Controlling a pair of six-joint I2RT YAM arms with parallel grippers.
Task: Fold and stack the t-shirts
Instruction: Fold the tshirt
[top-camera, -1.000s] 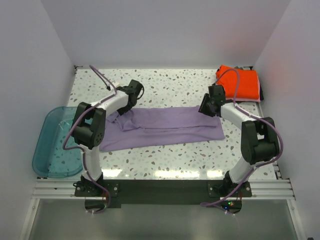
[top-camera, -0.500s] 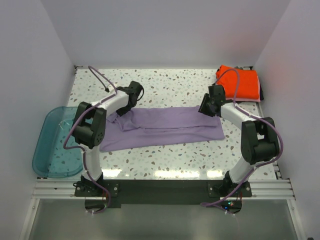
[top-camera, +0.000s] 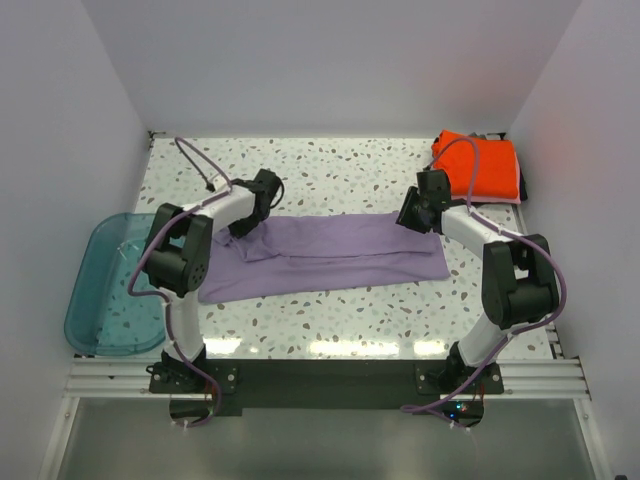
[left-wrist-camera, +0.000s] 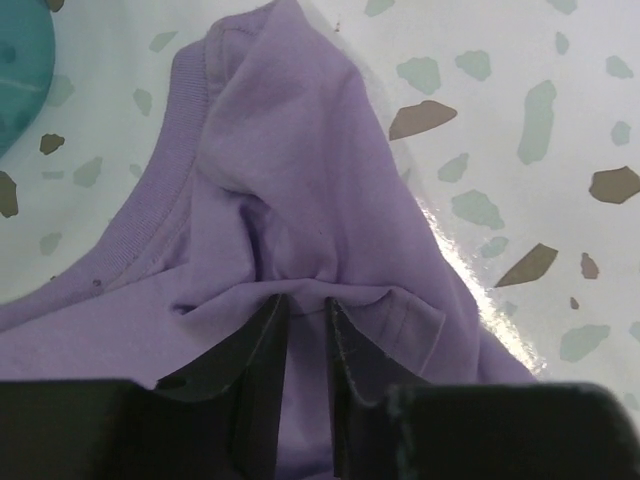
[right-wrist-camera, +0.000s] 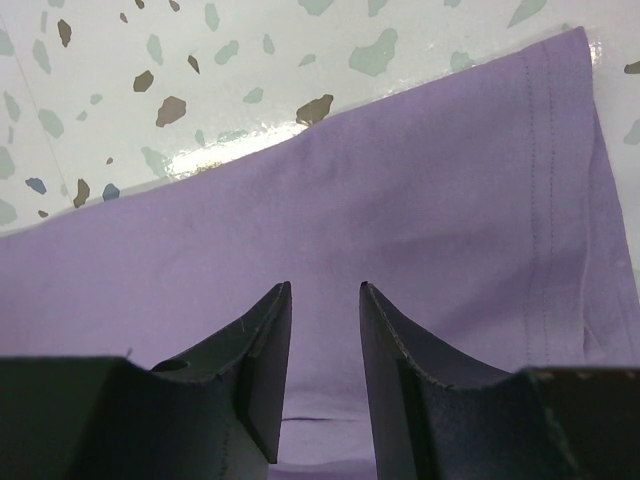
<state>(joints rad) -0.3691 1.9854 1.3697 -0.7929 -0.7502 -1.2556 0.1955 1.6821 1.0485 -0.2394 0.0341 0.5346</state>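
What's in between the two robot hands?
The purple t-shirt lies stretched out long between the left gripper and the right gripper. Nothing else sits on that stretch. The top view shows it best.

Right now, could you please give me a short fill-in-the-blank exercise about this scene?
1. The left gripper is closing on the lavender t-shirt near its ribbed ____.
2. The right gripper, over the hem end, is ____.
3. The orange t-shirt lies at the far ____ corner of the table.
4. The teal tub sits on the robot's ____ side.
Missing: collar; open; right; left.
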